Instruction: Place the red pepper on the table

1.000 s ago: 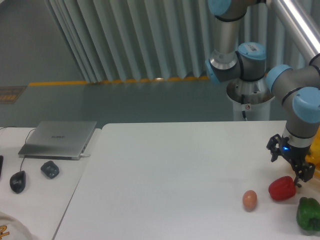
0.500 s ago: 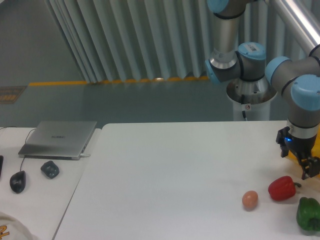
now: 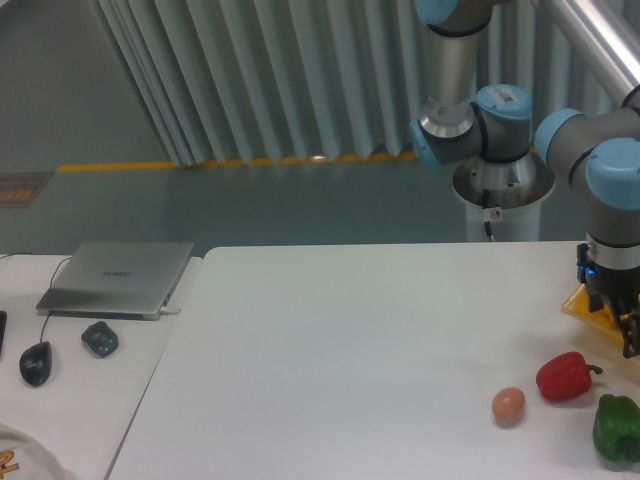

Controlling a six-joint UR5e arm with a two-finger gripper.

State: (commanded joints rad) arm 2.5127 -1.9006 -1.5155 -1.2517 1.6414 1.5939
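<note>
One fixed camera watches me from across the counter (image 3: 330,340), raised and angled down, set fairly far back. My base (image 3: 500,190) stands beyond the counter's far edge, the laptop (image 3: 118,277) off to that base's right.

A wall of grey vertical slats (image 3: 250,80) runs behind the scene, meeting a grey floor (image 3: 200,205) marked by a yellow stripe (image 3: 240,161) along its base. At the left stands a white desk (image 3: 70,390) carrying a closed grey laptop (image 3: 118,277) and a dark mouse (image 3: 35,362). Lighting is even and cool.
</note>
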